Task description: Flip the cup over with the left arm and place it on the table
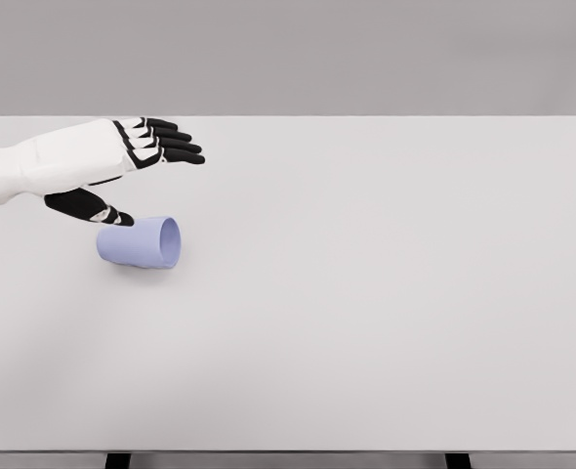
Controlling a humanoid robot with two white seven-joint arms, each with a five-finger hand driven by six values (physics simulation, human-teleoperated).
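The broad, pale grey rectangular table fills nearly the whole view, its far edge running straight across the top and its near edge just above the bottom.

From the left edge the robot's white left arm reaches in, ending in the white-backed left hand with black fingers. The hand is released: four fingers stretched flat and pointing right, the thumb hanging below them, nothing held. The right arm does not show.

Just beneath the thumb lies the small lavender plastic cup, on its side in the left half of the table, roughly midway between the far and near edges, its open mouth turned right and slightly toward me. Thumb tip and cup wall look very close; I cannot tell whether they touch.

To my eye, the risk is rolling. A cup on its side rests on a curved wall, so a thumb nudging it before the fingers close round could send it off toward the near edge. A grip taken too near the mouth could also let it swivel during the flip and land tilted.
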